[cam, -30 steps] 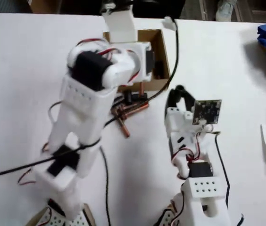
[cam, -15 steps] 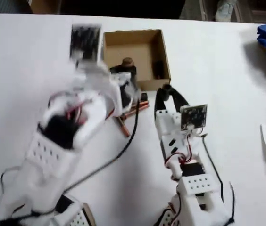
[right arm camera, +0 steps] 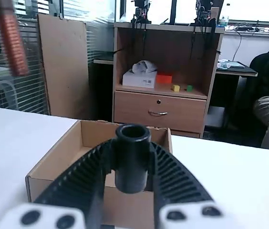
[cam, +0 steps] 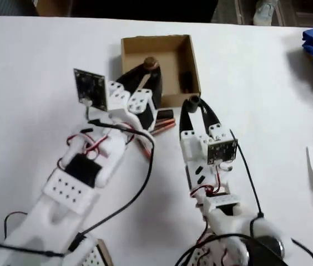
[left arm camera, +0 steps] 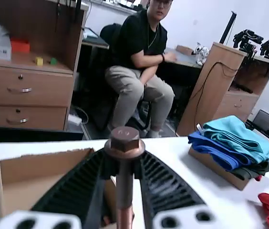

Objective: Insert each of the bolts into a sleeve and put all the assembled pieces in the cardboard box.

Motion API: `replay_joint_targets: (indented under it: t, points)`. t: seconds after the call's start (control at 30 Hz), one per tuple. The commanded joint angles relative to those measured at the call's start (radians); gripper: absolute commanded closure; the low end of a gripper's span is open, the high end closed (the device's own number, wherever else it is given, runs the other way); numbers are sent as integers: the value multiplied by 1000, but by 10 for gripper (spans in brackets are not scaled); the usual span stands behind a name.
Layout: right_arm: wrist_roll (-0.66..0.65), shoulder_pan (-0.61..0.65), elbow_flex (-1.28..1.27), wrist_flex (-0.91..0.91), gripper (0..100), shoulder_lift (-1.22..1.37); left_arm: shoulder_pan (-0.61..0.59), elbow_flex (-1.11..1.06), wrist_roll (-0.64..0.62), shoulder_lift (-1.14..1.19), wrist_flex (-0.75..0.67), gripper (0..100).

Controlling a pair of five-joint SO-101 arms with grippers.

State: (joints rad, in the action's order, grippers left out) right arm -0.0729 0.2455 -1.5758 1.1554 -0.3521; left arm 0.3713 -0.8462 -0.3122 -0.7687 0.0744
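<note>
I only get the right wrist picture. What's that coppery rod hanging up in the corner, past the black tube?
Observer: A bolt, clamped upright, head up, in the left gripper.
Operator: Is it over the box?
Observer: In the high view it overlaps the near half of the cardboard box.
Operator: Any more of those bolts around?
Observer: Yes, loose bolts lie on the table just in front of the box, between the two arms.
</note>
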Motion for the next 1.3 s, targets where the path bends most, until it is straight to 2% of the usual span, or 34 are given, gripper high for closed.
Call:
replay_joint_targets:
  t: [0.0,0.2,0.43,1.0,1.27]
  points:
    - [-5,8,11,128,979,73,21,36,20,51,-103,976]
    - [-5,27,54,163,979,151,118,41,91,117,-117,976]
    - [-5,30,101,159,979,199,135,71,115,186,-212,976]
    - [-6,48,98,157,979,266,147,88,115,241,-213,976]
    - [-75,77,97,163,979,266,147,191,115,316,-209,976]
